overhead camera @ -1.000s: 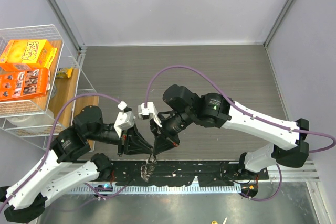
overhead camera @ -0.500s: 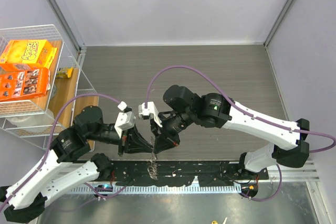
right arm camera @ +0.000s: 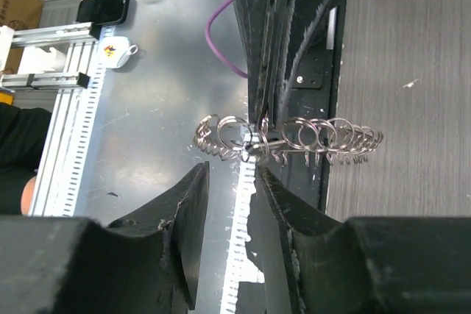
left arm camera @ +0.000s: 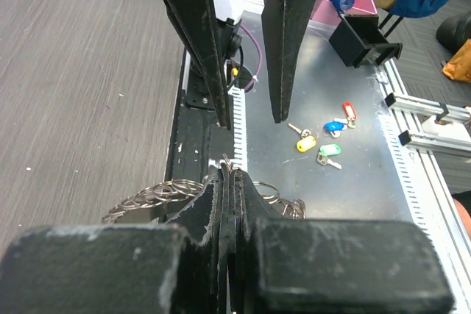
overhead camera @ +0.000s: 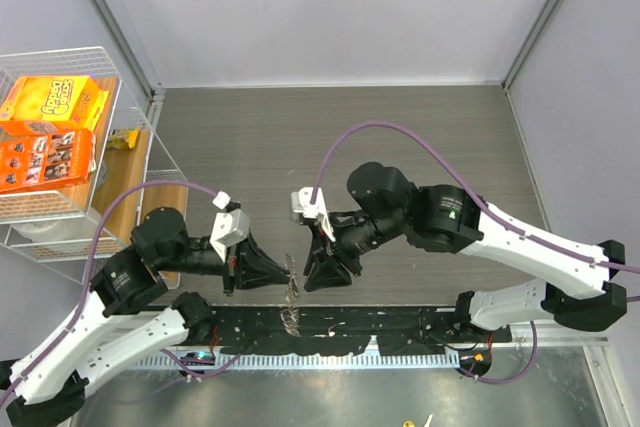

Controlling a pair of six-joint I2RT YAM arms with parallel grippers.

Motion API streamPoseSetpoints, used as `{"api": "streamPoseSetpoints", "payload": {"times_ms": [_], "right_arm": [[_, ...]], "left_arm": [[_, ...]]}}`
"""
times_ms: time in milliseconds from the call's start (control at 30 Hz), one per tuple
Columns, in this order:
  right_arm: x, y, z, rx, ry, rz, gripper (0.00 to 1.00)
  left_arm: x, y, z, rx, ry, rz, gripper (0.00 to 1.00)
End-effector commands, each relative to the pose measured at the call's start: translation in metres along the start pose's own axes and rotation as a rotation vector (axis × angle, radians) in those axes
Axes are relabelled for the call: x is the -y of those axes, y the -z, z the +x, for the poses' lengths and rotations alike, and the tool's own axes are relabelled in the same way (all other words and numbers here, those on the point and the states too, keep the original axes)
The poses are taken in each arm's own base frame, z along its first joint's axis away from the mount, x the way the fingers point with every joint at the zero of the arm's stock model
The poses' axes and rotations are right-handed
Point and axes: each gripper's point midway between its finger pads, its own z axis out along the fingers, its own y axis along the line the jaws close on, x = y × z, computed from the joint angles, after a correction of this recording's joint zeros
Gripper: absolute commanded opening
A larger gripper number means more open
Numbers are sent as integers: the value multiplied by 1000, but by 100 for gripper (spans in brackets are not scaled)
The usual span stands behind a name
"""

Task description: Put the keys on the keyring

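Keyring (right arm camera: 294, 141) at lower centre of top view, pinched by left end effector (left arm camera: 228, 180), fingers pressed together. Right end effector (right arm camera: 232, 174) spread, just beside the ring. Orange box (overhead camera: 55, 99) upper left, lettering unreadable.

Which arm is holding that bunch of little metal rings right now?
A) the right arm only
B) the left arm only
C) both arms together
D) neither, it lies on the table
B: the left gripper is shut on the keyring, while the right gripper has its fingers spread open, clasping nothing.
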Motion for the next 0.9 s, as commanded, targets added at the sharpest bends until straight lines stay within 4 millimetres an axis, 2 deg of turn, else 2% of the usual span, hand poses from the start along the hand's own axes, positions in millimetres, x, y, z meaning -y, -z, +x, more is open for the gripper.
{"api": "streamPoseSetpoints", "payload": {"times_ms": [0,200,433,867], "right_arm": [[1,11,-13,109,74,66,39],[4,19,-16,189,173,149,40],[-3,25,-32,325,294,174,43],[-5,21,-53,381,363,174,40]], "left_arm": [[6,2,-26,105,-55,7,0],[10,3,-36,172,-76,18,0],[20,4,-42,228,-104,72,0],[35,10,-53,288,-139,134,0]]}}
